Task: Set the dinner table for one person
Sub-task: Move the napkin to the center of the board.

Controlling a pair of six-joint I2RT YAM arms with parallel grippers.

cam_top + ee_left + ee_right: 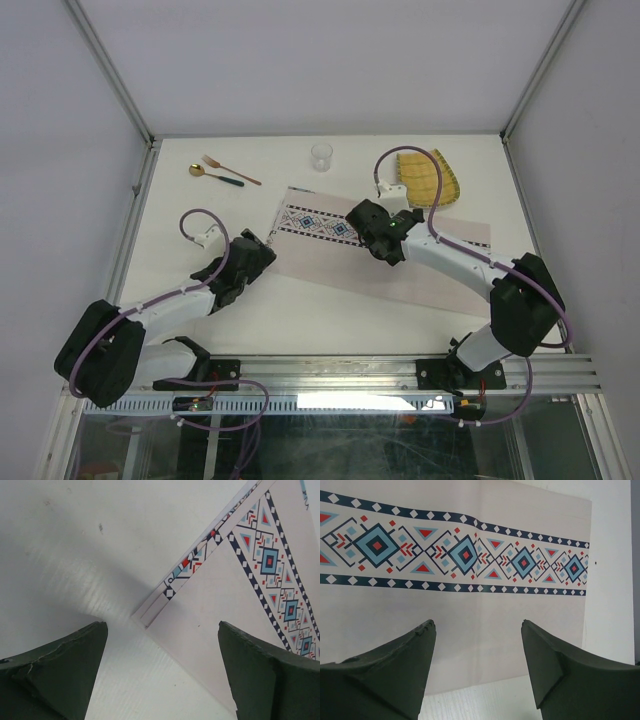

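As placemat point(335, 265) crosses dinner table point(300, 315), cup point(321, 156) stands apart.

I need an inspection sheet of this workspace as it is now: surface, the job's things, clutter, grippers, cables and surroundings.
Surface: dinner table, white, with a few small specks.
Job's things: placemat lies at a slant in the middle. The glass, spoon and fork are near the far edge. The yellow gridded cloth is at the far right.
Clutter: nothing seen.
Grippers: left gripper is over the placemat's corner, jaws open and empty. The right gripper is over the patterned band, jaws open and empty.
Cables: purple cables loop from both arms. One crosses the cloth in the top view.
Surroundings: white walls, metal frame posts, rail at the near edge.
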